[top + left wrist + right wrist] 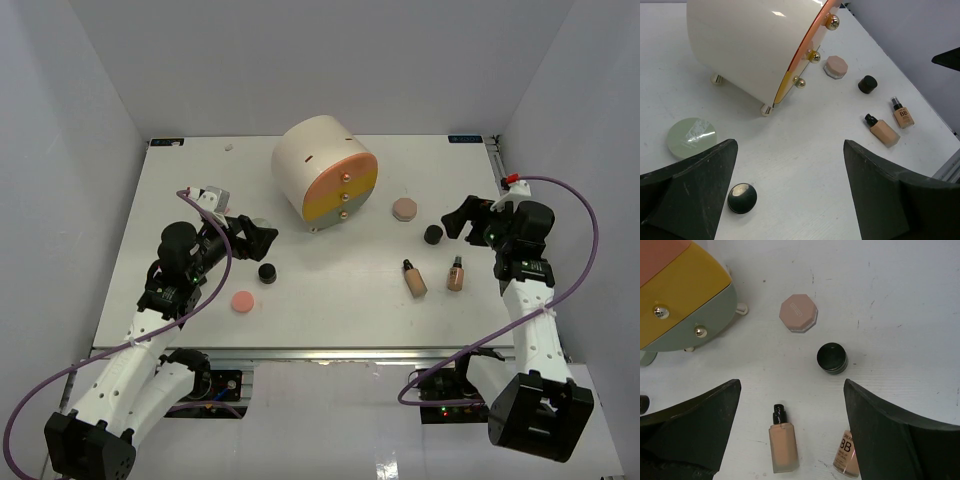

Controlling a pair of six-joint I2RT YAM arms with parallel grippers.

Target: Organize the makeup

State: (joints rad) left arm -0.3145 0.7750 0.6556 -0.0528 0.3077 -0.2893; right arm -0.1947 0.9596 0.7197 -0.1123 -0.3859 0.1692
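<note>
The makeup lies spread on the white table (330, 310). A pink compact (242, 301) and a black jar (267, 272) lie at the left. A beige compact (404, 209), a second black jar (433, 235) and two tan bottles (414, 278) (456, 273) lie at the right. My left gripper (262, 238) is open and empty, high above the table near the left jar (742, 198), which lies by its left finger. My right gripper (462, 217) is open and empty, over the bottles (783, 445) (847, 457), the jar (832, 358) and the beige compact (798, 313).
The big cream cylindrical box (325, 170) with orange-yellow drawer fronts and gold knobs stands at the back centre. A pale green round disc (691, 137) lies left of the box, partly hidden by my left gripper in the top view. Grey walls enclose the table.
</note>
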